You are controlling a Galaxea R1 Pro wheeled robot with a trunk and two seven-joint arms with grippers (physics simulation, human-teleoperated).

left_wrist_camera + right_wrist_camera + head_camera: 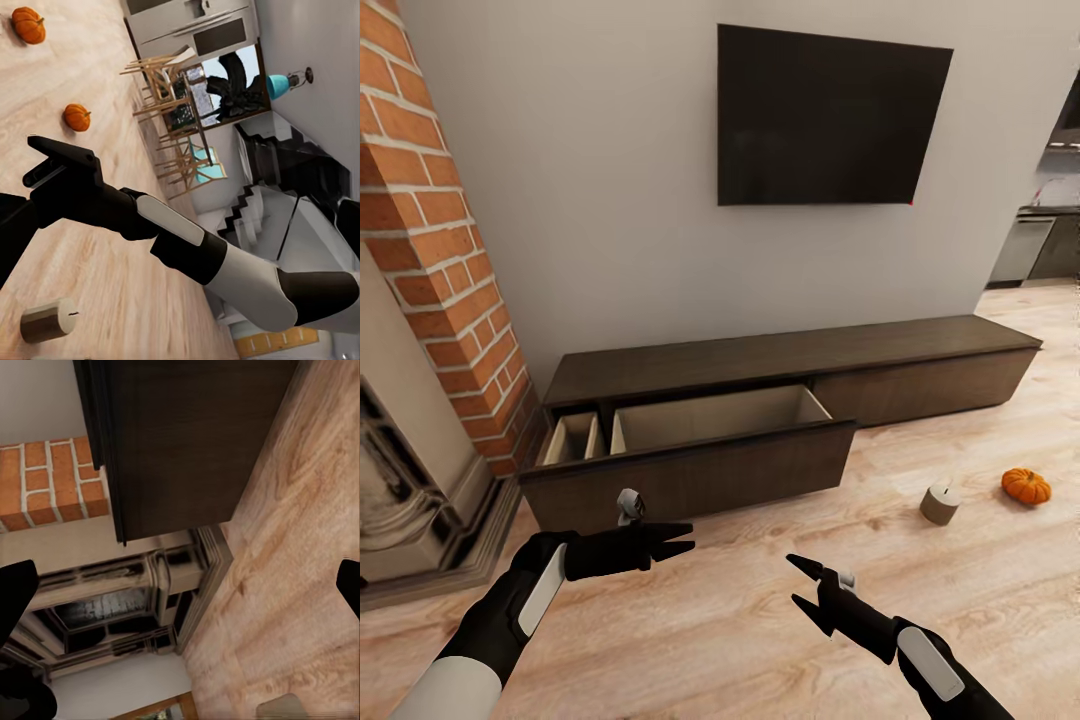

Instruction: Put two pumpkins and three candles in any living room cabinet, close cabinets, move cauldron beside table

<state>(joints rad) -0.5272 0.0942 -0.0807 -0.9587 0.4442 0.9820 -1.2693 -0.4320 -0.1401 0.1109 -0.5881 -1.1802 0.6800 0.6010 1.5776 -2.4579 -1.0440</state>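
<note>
1. Both jaws hang open and empty over the wooden floor [760, 640]: left gripper [682, 541], right gripper [800, 585].
2. Beyond them, the long low cabinet [920, 375] runs left to right along the wall, its left drawer [690, 470] pulled out.
3. To the right, a candle [940, 502] stands upright near a pumpkin [1026, 486].

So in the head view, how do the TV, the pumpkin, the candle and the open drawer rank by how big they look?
1. Drawer
2. TV, nearly alike
3. Pumpkin
4. Candle, about the same as the pumpkin
</note>
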